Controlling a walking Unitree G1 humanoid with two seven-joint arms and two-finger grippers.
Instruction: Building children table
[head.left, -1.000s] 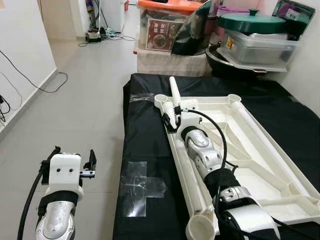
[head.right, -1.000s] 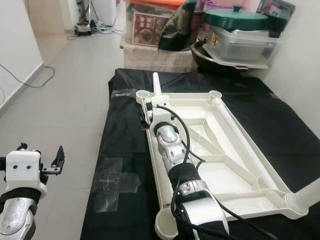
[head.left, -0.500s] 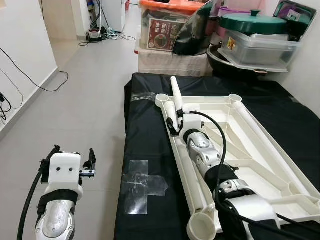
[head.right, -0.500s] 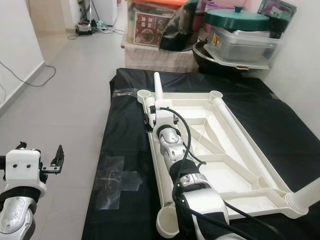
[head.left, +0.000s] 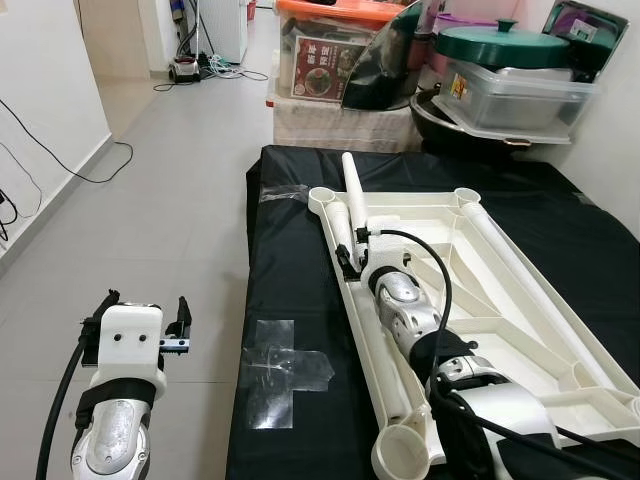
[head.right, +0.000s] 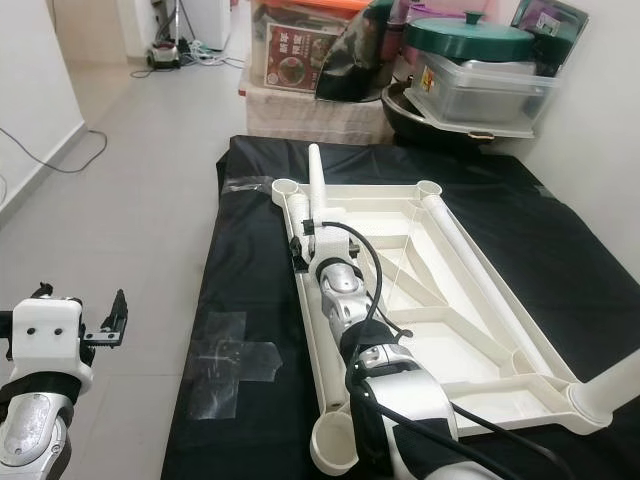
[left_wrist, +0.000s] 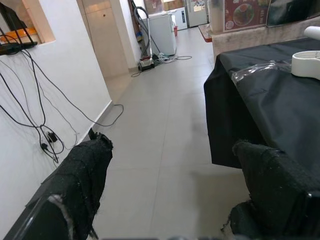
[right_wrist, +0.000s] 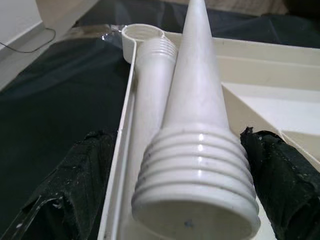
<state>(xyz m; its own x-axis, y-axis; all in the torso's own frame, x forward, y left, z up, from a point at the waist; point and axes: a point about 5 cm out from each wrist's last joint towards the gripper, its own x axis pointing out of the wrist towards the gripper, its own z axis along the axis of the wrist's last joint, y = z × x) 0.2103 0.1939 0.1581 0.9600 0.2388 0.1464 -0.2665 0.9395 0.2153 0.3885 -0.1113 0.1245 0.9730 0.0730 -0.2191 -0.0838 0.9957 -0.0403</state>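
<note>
I have the right gripper (head.left: 349, 252) reaching along the left edge of the upturned tabletop (head.left: 500, 300), which lies underside-up on the black-covered table (head.left: 290, 290) so its corner sockets face up. Its fingers stand wide on either side of a loose leg (right_wrist: 195, 145); I judge this a pre-grasp. The leg's threaded end faces the wrist; its long axis runs toward the far-left corner socket (head.left: 322, 196). The left gripper (head.left: 140, 318) hangs spread over the floor.

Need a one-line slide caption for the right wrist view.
Right hand straddles a threaded white table leg lying on the upturned tabletop, beside a second leg.
</note>
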